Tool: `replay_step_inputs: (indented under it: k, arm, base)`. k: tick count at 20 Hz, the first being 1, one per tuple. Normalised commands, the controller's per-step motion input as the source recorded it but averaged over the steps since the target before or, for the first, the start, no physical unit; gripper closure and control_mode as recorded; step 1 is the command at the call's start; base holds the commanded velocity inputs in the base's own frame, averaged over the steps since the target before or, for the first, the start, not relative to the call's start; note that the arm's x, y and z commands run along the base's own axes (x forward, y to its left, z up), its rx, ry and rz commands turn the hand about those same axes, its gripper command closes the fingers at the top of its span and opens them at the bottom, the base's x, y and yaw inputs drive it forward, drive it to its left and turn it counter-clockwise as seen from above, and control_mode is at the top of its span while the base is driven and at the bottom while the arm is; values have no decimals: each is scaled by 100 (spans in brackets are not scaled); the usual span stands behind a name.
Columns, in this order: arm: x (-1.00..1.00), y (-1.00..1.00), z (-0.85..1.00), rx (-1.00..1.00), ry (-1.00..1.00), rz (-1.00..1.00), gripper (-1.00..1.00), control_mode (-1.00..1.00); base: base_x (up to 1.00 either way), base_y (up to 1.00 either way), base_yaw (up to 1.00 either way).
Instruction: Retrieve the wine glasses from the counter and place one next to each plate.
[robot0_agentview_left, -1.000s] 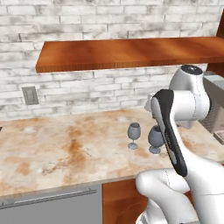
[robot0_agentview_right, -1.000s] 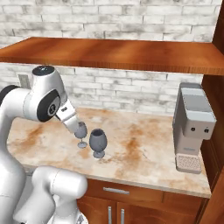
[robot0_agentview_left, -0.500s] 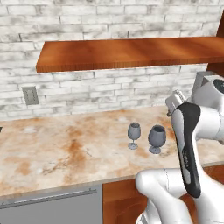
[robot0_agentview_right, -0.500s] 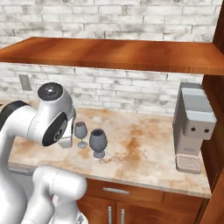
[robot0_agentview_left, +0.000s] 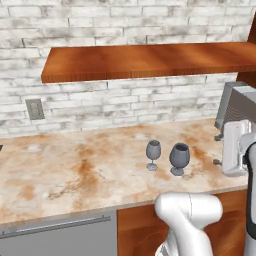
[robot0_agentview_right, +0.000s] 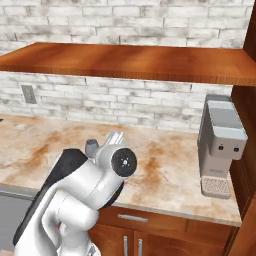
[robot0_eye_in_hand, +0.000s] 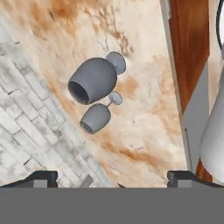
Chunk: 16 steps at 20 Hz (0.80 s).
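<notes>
Standing upright on the counter (robot0_agentview_left: 75, 170) in the left base view, the slimmer wine glass (robot0_agentview_left: 153, 154) is just beside the wider wine glass (robot0_agentview_left: 179, 159). From the right base view, a coffee machine (robot0_agentview_right: 220, 145) stands at the counter's right end. From the hand view, the gripper (robot0_eye_in_hand: 113, 177) has its jaws spread wide, holding nothing, apart from both glasses.

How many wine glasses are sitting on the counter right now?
2. The slimmer wine glass stands upright on the counter, and the wider wine glass stands just to its right, closer to the front edge. In the right base view the arm hides most of them.
</notes>
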Motion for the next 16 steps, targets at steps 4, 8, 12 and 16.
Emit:
replay_step_inputs:
  k: [4,8,12,16]
  arm:
    - [30,-21,-29,42,14,1,-100,-100]
    - [37,-20,-27,28,24,1,-100,-100]
    - [33,-15,-21,13,31,0,-100,-100]
    - [26,-23,-34,14,15,0,-100,-100]
  base:
    - [0,0,0]
    - [0,0,0]
    - [0,0,0]
    - [0,0,0]
